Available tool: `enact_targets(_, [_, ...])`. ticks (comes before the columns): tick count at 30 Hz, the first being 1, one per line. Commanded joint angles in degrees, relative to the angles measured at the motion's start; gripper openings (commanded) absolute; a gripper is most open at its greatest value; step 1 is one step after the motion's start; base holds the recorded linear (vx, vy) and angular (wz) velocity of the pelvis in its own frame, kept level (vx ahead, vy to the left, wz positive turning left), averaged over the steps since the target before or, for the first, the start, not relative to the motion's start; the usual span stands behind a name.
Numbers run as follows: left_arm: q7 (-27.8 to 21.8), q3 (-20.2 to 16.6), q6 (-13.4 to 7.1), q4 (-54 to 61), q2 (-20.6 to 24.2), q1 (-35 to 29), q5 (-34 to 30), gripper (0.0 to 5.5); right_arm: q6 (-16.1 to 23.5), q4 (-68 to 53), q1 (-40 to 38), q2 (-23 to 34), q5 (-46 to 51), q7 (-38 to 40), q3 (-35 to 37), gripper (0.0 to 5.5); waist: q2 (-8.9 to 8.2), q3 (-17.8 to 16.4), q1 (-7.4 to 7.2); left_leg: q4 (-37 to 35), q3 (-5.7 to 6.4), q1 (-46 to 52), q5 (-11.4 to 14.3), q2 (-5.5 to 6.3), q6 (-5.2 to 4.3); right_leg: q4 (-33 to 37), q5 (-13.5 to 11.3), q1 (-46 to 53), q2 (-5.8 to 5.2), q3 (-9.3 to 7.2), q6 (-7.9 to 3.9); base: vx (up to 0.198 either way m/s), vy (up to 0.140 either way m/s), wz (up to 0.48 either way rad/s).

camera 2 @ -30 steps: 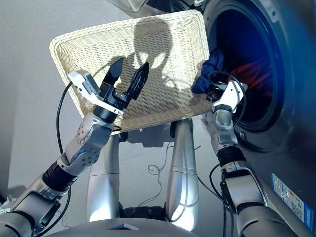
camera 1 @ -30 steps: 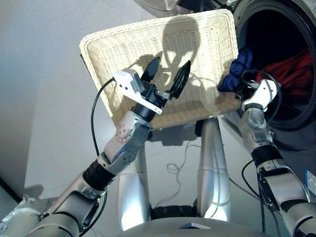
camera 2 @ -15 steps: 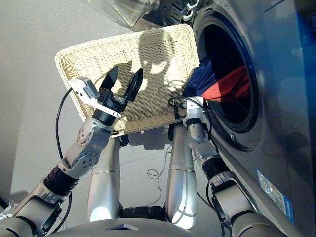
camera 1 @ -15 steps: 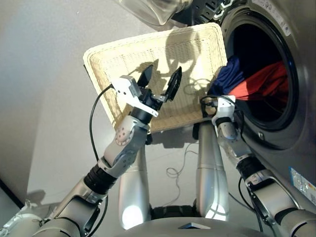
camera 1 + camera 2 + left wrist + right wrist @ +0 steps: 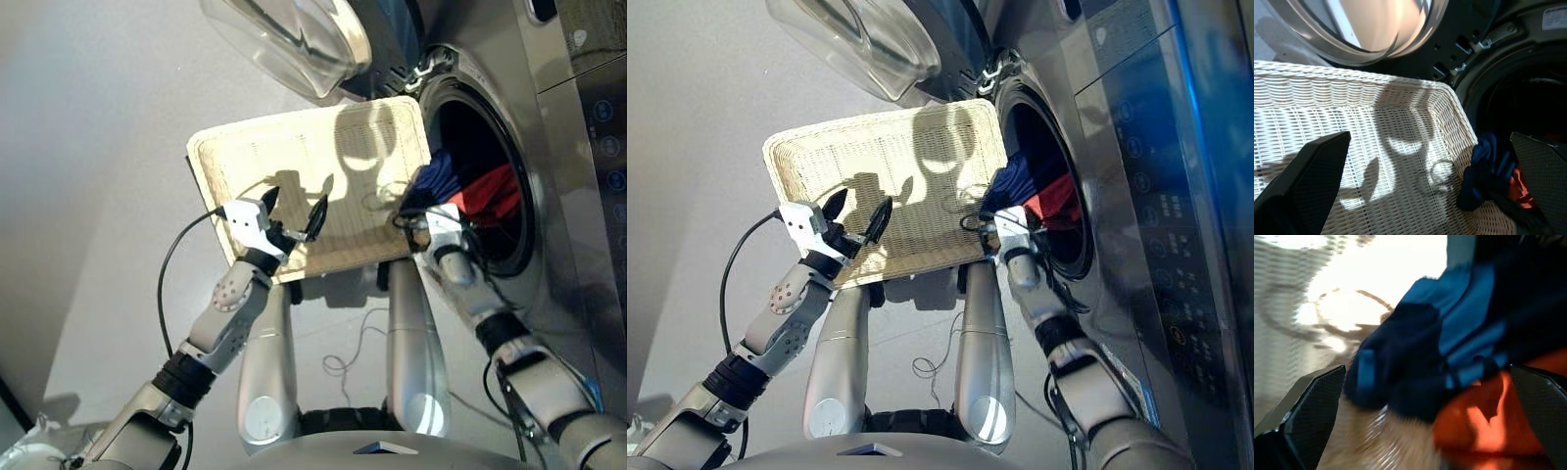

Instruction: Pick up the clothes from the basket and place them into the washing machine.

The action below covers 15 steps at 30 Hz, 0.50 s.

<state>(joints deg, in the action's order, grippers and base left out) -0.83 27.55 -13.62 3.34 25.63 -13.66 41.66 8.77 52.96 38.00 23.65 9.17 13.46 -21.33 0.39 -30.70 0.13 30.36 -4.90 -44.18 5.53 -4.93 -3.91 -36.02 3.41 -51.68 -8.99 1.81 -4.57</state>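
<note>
Cream wicker basket (image 5: pixel 294 162) beside the porthole of the dark grey washing machine (image 5: pixel 563 147), round glass door (image 5: pixel 284 39) swung open above. Navy garment (image 5: pixel 443 174) draped over the drum lip at the basket's corner, coral-red garment (image 5: pixel 490 191) just behind it inside. Left gripper (image 5: pixel 292 211) over the basket, fingers spread, holding nothing. Right gripper (image 5: pixel 1415 431) beside the navy cloth, fingers likewise apart.

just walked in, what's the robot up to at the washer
The robot is loading laundry. Its right gripper, fingers open, is at the washing machine porthole, where the navy garment hangs over the basket corner and the red garment lies in the drum. The left gripper hovers open over the basket.
</note>
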Motion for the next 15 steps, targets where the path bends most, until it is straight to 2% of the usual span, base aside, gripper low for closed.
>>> enact_targets(1, [-0.51,0.45,-2.13,8.76,0.66,0.28,-0.44,5.50,-0.28,1.82,3.71,2.36,-4.22,2.31,-1.03,5.50,2.79,0.90,1.76,1.16,0.55,-1.50,-1.11,-1.36,-1.74,2.32,0.42,3.04,-0.77,-0.60,-3.13,0.000,0.000,0.000])
enact_targets(15, [1.88,1.20,-2.21,10.99,-1.00,-2.98,0.28,5.50,-2.81,13.08,12.44,-0.89,-7.68,3.72,-3.15,5.50,4.04,0.90,2.85,3.09,0.63,-5.45,-0.73,-1.24,-1.53,0.79,0.54,-0.69,-0.63,-0.45,-2.72,0.000,0.000,0.000])
